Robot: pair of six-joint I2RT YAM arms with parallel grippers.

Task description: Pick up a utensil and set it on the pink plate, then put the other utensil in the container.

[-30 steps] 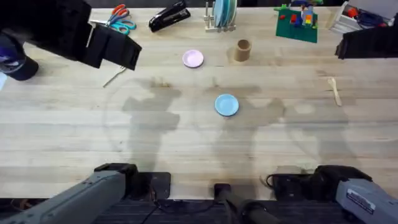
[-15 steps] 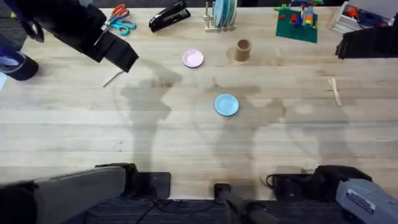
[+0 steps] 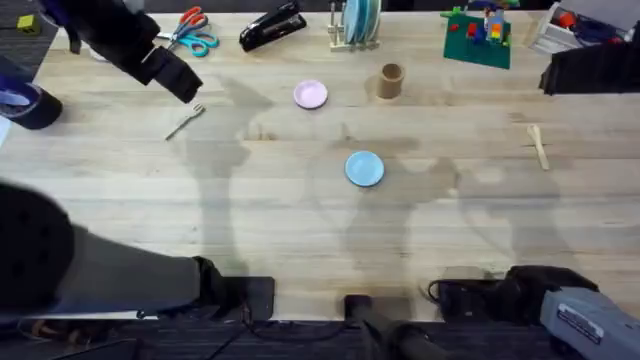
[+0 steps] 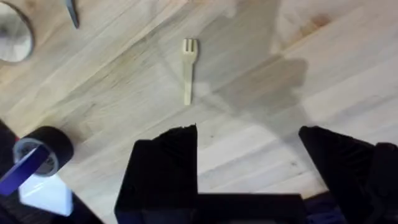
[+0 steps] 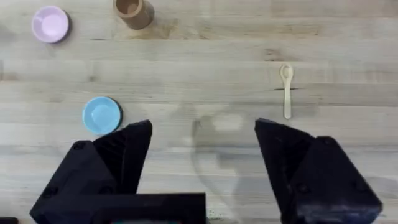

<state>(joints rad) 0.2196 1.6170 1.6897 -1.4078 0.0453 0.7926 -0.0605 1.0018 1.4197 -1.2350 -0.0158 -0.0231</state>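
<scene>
The wooden fork (image 3: 185, 122) lies flat on the table at the far left, also seen as the fork (image 4: 188, 68) beyond my left gripper (image 4: 249, 134), which is open and empty. In the overhead view the left gripper (image 3: 178, 78) hovers just behind the fork. The pink plate (image 3: 311, 95) and the tan container (image 3: 391, 81) stand at the back middle. The spoon-like utensil (image 3: 539, 145) lies at the right. My right gripper (image 5: 202, 124) is open and empty, with the spoon (image 5: 286, 90), container (image 5: 133, 11) and pink plate (image 5: 50, 24) ahead of it.
A light-blue plate (image 3: 364, 168) sits mid-table. Along the back edge are scissors (image 3: 190, 30), a black stapler (image 3: 272, 25), a dish rack (image 3: 357, 25), a green brick model (image 3: 478, 35) and a clear bin (image 3: 570, 25). A dark tape roll (image 3: 25, 100) sits far left.
The left gripper has come down, uncovering the fork's tines. The left arm's lower part now looms larger. The right arm has not moved.
</scene>
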